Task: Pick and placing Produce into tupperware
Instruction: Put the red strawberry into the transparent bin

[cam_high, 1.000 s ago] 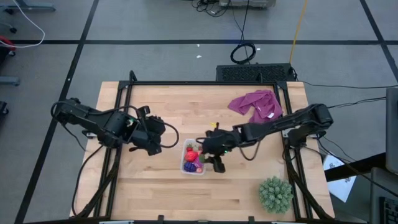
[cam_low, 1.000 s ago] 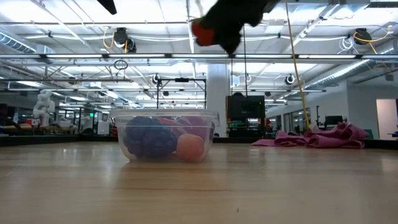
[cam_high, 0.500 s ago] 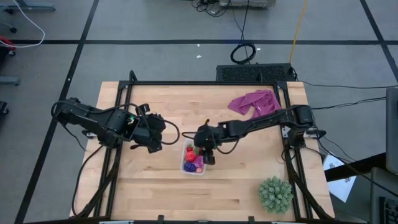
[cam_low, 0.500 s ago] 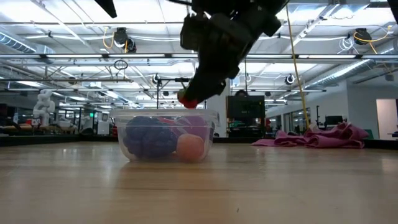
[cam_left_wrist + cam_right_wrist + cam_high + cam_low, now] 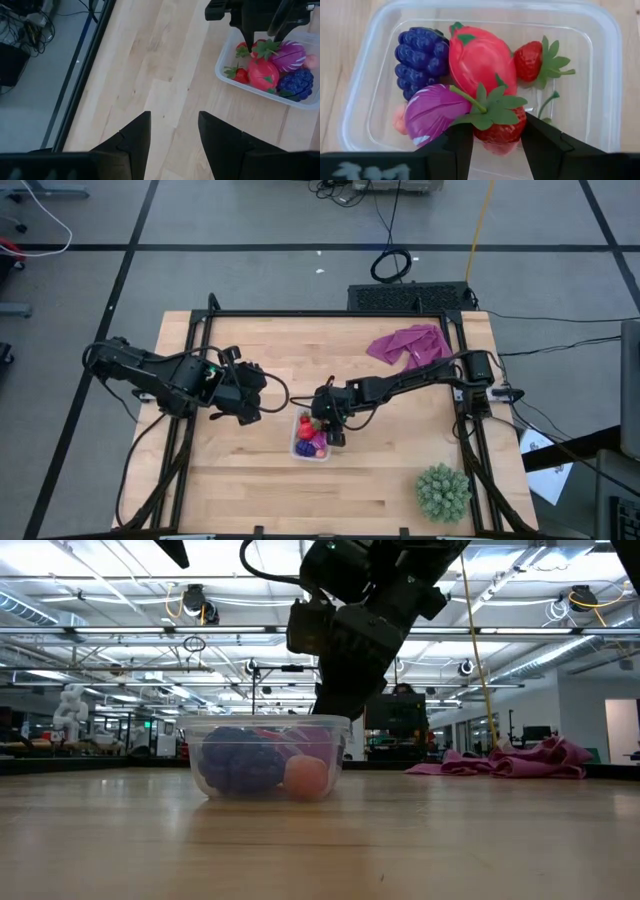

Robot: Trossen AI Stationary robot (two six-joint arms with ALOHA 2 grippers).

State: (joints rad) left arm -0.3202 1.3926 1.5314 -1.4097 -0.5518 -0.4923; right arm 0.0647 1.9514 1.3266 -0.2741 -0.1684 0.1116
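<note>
Right gripper (image 5: 327,426) now lower than half a second ago, dipped inside tupperware (image 5: 607,75), fingers clamped on strawberry (image 5: 499,127). Already in container: grape bunch (image 5: 419,55), large red piece (image 5: 479,57), second strawberry (image 5: 529,60), purple-pink round piece (image 5: 432,112) crowding against held berry. Left gripper (image 5: 243,395) waits left of container, fingers apart. Cloth (image 5: 410,346) far right, spiky plant (image 5: 443,491) near right.
</note>
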